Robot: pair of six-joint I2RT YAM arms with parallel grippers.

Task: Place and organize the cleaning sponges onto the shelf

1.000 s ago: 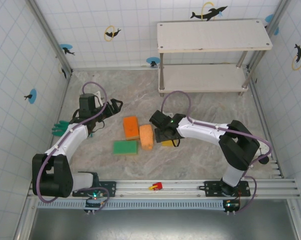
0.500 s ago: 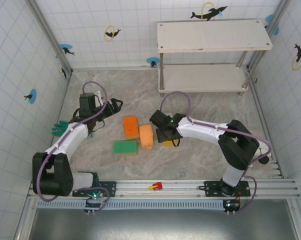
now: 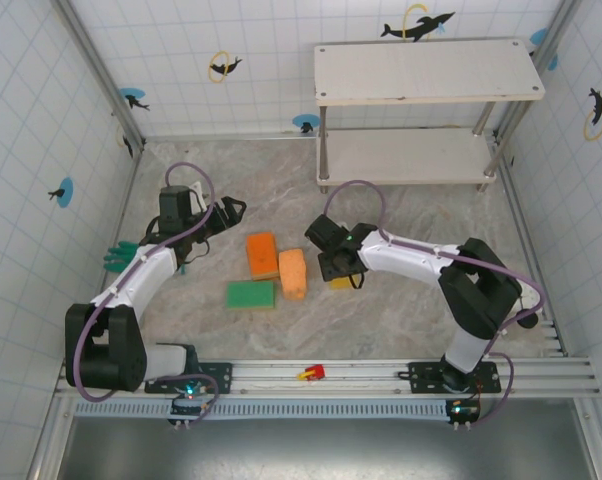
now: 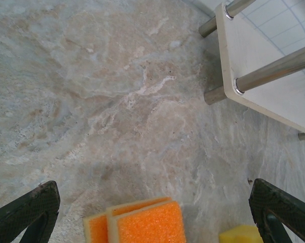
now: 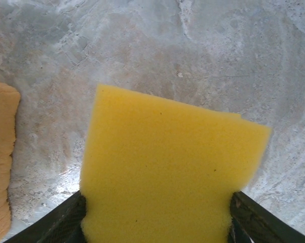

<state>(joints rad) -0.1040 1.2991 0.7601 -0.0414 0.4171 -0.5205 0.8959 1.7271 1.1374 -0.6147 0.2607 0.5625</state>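
Mid-table, right of sponge cluster: right pincer (image 5: 157,202) has closed in over last second and is now clamped on yellow sponge (image 5: 167,167), fingers against both side edges. We read grasp as made, carry to shelf (image 3: 426,70) next. Sponge is plain yellow flat block with porous face, well apart from shelf. We cannot tell if it's off table (image 3: 401,210). Orange sponge (image 3: 262,254), pale orange sponge (image 3: 292,273) and green sponge (image 3: 251,294) lie just left. Left pincer (image 4: 153,187) jaws wide apart, empty. No sponge on shelf yet.

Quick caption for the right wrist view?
Right hand grips a yellow sponge, marble tabletop behind, pale orange sponge at left edge.
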